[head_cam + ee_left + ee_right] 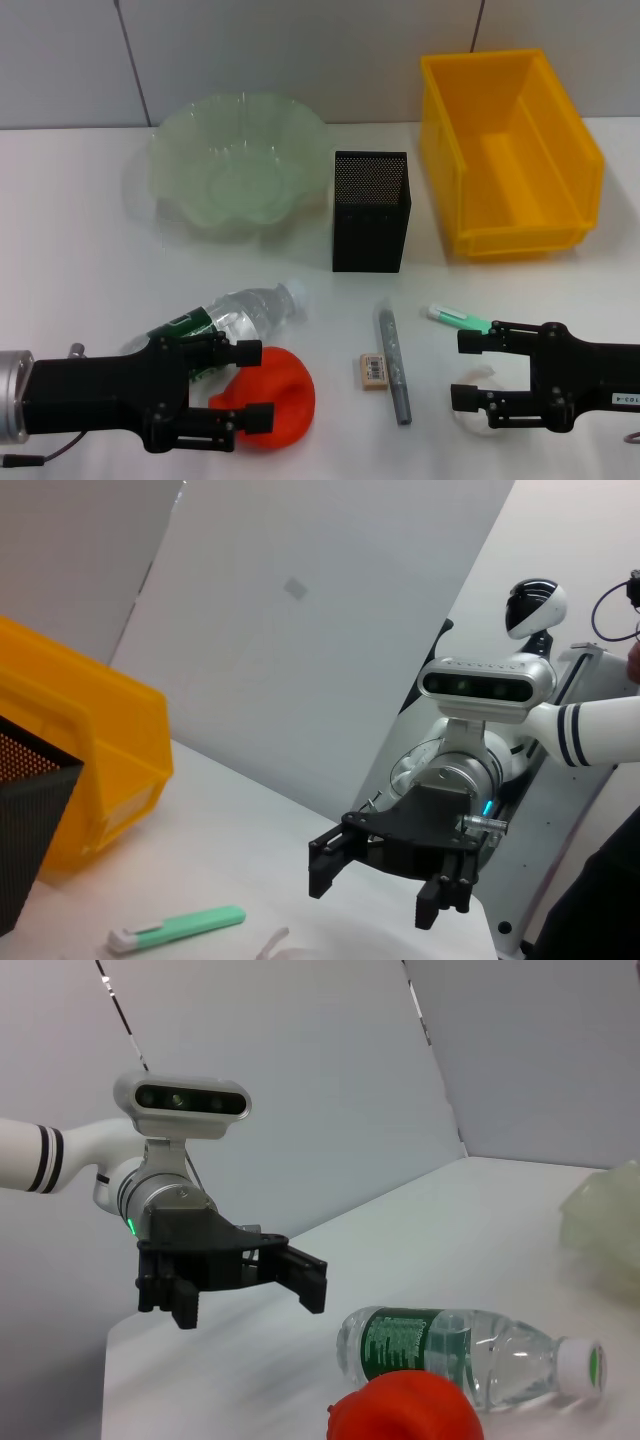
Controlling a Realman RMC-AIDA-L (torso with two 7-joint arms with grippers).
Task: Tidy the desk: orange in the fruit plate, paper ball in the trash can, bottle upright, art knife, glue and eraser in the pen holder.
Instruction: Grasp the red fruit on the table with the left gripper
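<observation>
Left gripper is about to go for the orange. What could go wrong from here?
1. The bottle lies on its side close against the orange; the open left gripper may nudge it and set it rolling.
2. The orange is lumpy and wide for the gripper's opening, so the grip may slip.
3. The open right gripper hovers near the green knife, with something white beneath it; moving both arms together risks knocking these.

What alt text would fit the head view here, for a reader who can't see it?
Two open black grippers hover low over a white desk: the left gripper near the orange beside the toppled bottle, the right gripper near a green art knife. Behind stand the empty fruit plate, pen holder and trash can.
</observation>
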